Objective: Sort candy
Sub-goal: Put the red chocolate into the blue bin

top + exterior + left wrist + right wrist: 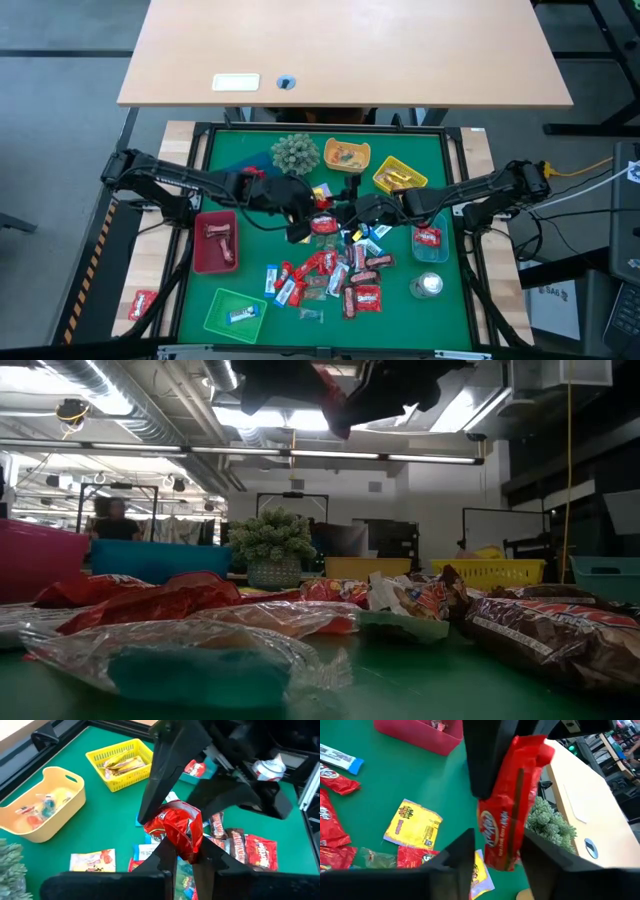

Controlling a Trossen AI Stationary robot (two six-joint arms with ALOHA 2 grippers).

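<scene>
Left gripper (305,222) pinched tight on a red packet (323,225), centre of the high view, held above the mat w/ the candy pile (335,280) just below. Right gripper (345,218) meets it there, jaws part-open round the same packet. Handover, by my read: left should hold firm till right lets go fully, then carry toward the blue tray, back left.

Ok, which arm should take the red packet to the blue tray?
Left, probably. The left end effector clamps the packet, and the blue tray sits on that side; the right end effector looks open around it.
</scene>
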